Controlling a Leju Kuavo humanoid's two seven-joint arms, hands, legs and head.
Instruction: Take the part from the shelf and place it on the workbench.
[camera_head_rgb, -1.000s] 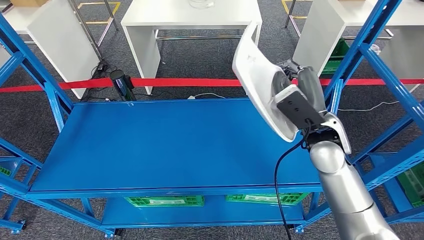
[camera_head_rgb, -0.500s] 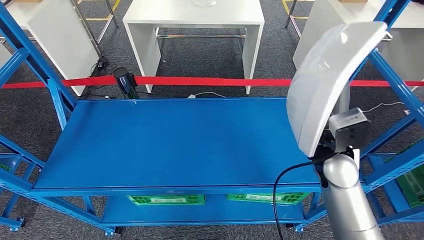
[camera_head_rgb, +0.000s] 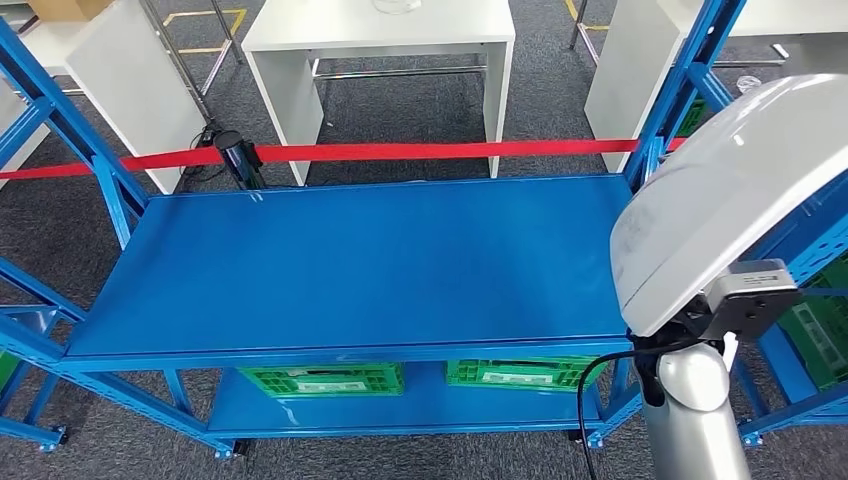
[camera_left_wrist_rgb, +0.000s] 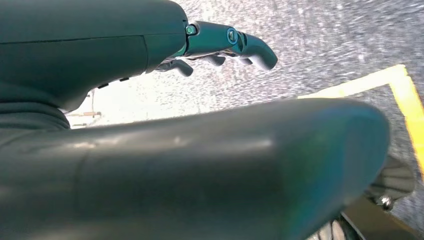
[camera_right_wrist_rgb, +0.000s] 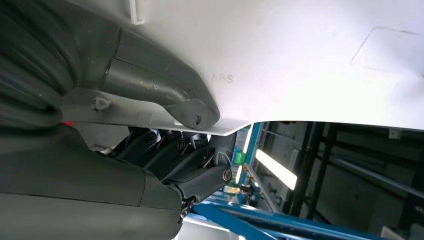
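Note:
The part is a large white curved plastic shell (camera_head_rgb: 735, 190), held up at the right of the head view, above the right end of the blue shelf (camera_head_rgb: 350, 270). My right hand (camera_right_wrist_rgb: 165, 135) grips its edge, thumb pressed on the white surface (camera_right_wrist_rgb: 310, 55) and dark fingers curled under the rim. In the head view the shell hides that hand; the silver right forearm (camera_head_rgb: 690, 410) rises from below. My left hand (camera_left_wrist_rgb: 220, 45) hangs over grey floor, fingers apart, holding nothing.
The blue shelf's top board is bare. Green crates (camera_head_rgb: 325, 378) sit on its lower level. Blue uprights (camera_head_rgb: 680, 80) stand close to the shell. Behind a red barrier tape (camera_head_rgb: 400, 152) stand white tables (camera_head_rgb: 380, 40).
The white shell has swung further right and tilted flatter, now nearer the camera. The whole picture has shifted slightly, so the camera has moved too.

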